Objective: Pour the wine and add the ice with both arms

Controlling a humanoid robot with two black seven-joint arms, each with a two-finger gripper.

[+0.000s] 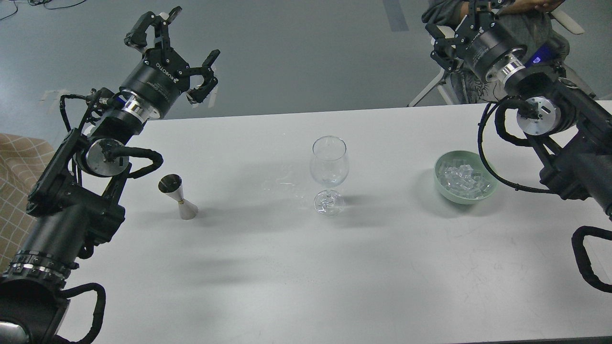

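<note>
A clear stemmed wine glass (329,165) stands upright mid-table. A small steel jigger (179,197) stands to its left, near my left arm. A pale green bowl (442,184) at the right holds a heap of clear ice cubes (464,179). I cannot make out any wine in the jigger or the glass. My left gripper (192,37) is open and empty, raised beyond the table's far edge, well above and behind the jigger. My right gripper (453,26) is open and empty at the top right, beyond the far edge behind the bowl, partly cut off by the frame.
A person sits behind my right gripper at the top right, beside a white stand leg (428,88). A beige checked cloth (19,167) lies at the left edge. A faint wet smear (287,184) marks the white table (334,272) left of the glass.
</note>
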